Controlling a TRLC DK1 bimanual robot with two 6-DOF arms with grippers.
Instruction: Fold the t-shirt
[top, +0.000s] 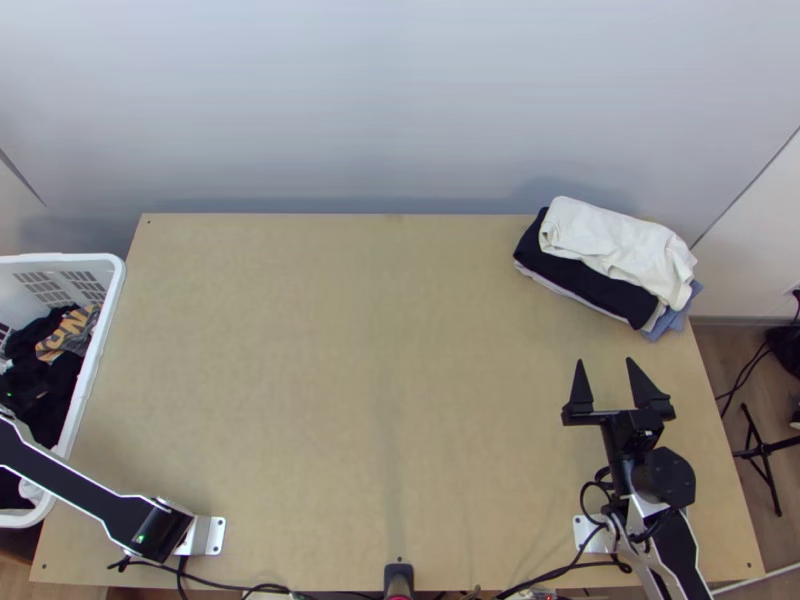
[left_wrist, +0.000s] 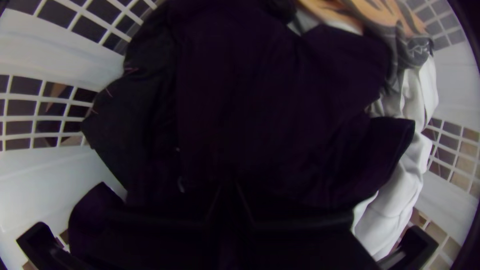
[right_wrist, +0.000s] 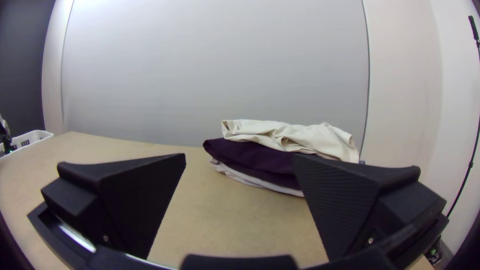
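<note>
In the top view my right gripper stands open over the table's right side, nothing between its fingers. The right wrist view shows the same gripper wide apart, the clothes stack beyond it. My left arm reaches to the white basket at the left edge. Down in that basket, the left gripper has its dark fingers drawn together against a bunched dark garment; whether cloth is pinched between them is too dark to tell. Which piece is the t-shirt I cannot tell.
The white basket holds dark clothes and a grey piece with orange print. On the table's back right corner lies a stack of folded clothes, a white one over a dark one. Bare wood spans the table's middle.
</note>
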